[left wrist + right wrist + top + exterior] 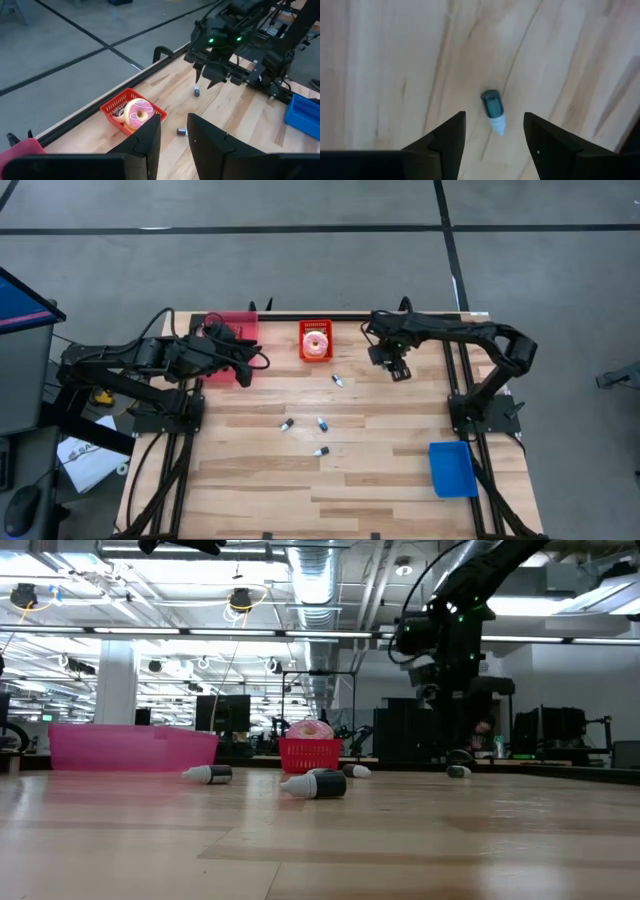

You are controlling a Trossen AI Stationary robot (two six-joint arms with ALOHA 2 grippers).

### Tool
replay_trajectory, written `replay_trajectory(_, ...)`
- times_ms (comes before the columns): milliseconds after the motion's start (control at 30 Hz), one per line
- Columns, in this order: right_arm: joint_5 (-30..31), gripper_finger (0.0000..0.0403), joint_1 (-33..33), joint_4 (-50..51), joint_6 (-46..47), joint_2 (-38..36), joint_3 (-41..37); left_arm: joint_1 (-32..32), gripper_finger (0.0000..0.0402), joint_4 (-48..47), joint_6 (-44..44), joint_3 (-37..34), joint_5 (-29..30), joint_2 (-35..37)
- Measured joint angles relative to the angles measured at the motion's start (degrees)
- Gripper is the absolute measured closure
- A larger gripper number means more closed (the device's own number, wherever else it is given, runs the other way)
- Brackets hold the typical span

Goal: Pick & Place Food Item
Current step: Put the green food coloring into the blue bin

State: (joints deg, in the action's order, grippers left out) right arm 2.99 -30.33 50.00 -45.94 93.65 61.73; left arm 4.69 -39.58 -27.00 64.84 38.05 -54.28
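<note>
Look at the red basket (315,352) at the far edge of your counter (260,470). It holds a donut (316,343) with pink icing and a cream-colored ring around the hole. In the left wrist view you can see the donut (137,112) leaning on its side inside the red basket (116,107), with something dark tucked in beside it that you cannot make out. From the low view the donut (309,730) pokes up over the basket's rim.

A pink bin (240,328) sits to the left of the basket at the same far edge. You cannot see what is inside it. A blue bin (451,468) sits near the right front corner, well apart from the others.

Your right end effector (398,370) hangs above the counter to the right of the basket. Its fingers are spread apart and hold nothing. Right under it lies a small bottle (493,111) with a blue body and a white tip, flat on the wood.

Your left end effector (243,365) waits near the pink bin. Its fingers (145,142) have a narrow gap and nothing is between them.

A few more small bottles (321,423) lie around the middle of the counter.
</note>
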Motion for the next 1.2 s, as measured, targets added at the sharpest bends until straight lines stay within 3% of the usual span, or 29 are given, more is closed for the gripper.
replay_trajectory(433,0.5,0.0225,-2.2,-1.3,-1.2,10.0,-0.1,0.2,0.0309,-0.6,1.1,0.0,-0.1,0.0)
replay_trajectory(667,-0.2,0.0244,-3.2,-1.7,0.4,11.5,0.0,0.2,0.0309,-0.6,1.1,0.0,-0.9,0.0)
replay_trajectory(1133,-4.7,0.0341,-3.1,-2.2,10.4,11.1,-0.1,0.2,0.0309,-0.1,1.1,0.0,-0.8,0.0)
replay_trajectory(1200,-8.1,0.0349,-3.1,-0.3,12.3,10.6,-0.1,0.2,0.0309,-0.1,1.1,0.0,-0.8,0.0)
